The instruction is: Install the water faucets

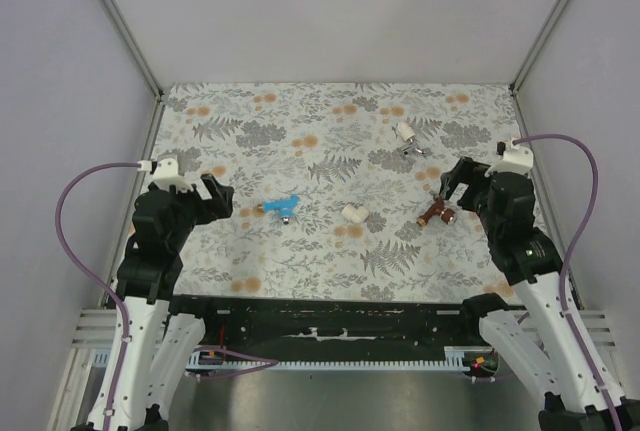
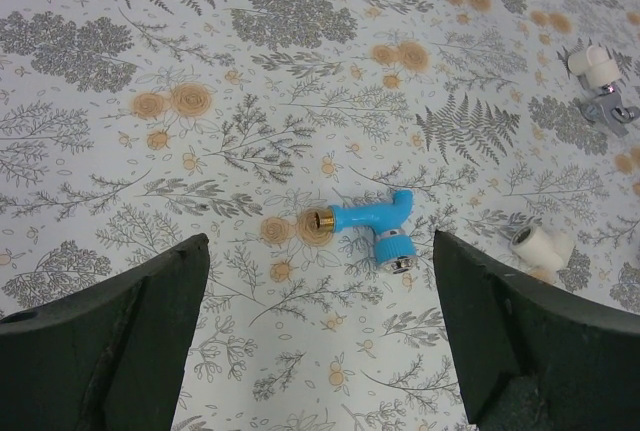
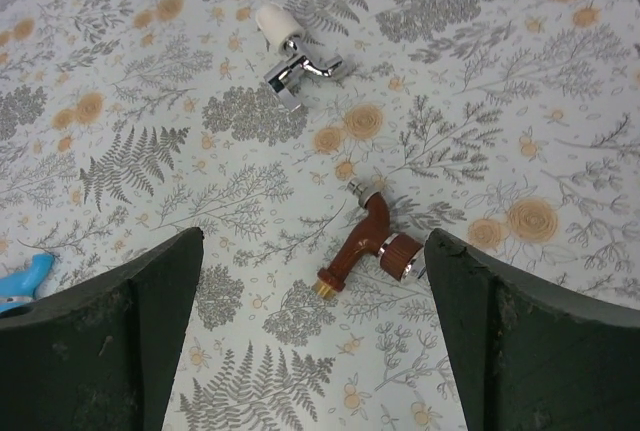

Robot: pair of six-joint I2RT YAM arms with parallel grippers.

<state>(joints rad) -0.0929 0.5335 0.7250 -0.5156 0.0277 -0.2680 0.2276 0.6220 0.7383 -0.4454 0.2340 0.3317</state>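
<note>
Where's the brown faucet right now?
In the top view the brown faucet lies right of centre, close beside the right gripper, with the white pipe fitting to its left.

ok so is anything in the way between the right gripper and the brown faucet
Nothing visible does. The right gripper is open, and the brown faucet lies alone on the cloth just ahead of it, with only bare cloth between. The silver faucet lies farther away, apart from it.

Table cover [image 1: 330, 121]: white, printed with grey ferns and orange-tan blossoms. Blue faucet [image 2: 375, 219], gold-coloured thread end; brown faucet [image 3: 365, 244], reddish copper tone; chrome faucet [image 3: 293, 56], white knob. Pipe fitting [image 2: 540, 244] looks off-white, possibly cream.
</note>
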